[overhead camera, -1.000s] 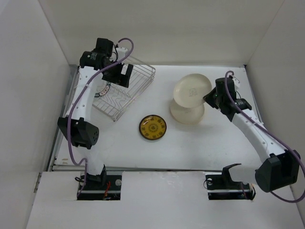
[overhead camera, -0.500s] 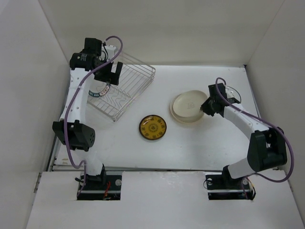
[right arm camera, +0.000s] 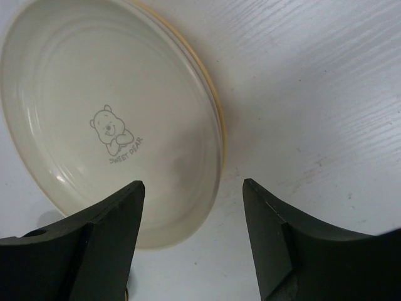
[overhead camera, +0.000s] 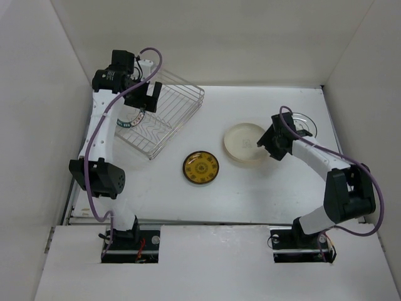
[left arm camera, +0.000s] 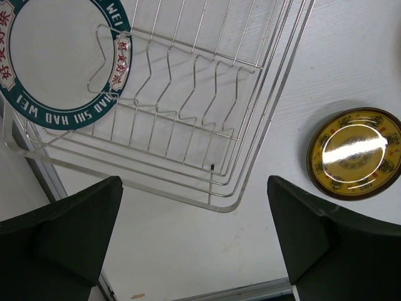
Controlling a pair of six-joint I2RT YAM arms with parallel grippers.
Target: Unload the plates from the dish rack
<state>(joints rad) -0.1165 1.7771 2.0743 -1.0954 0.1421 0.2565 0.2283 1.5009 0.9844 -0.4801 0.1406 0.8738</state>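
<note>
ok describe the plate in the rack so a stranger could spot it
Start at the silvery wire dish rack at the far left of the white table. Inside its left end sits a round white plate, the only one with a teal rim bearing white lettering.

- Overhead view: bright, even, diffuse light on the white table [overhead camera: 188, 188]; shadows are faint and soft-edged.
- Left wrist view: a white glare patch crosses the dark gold-centred plate [left arm camera: 354, 153]; the dish rack [left arm camera: 207, 94] wires throw thin, pale shadows.
- Right wrist view: the cream plate [right arm camera: 106, 119] is sharp and softly lit; the right gripper [right arm camera: 193, 183] shows its fingers [right arm camera: 88, 251] near-black in the lower corners.
</note>
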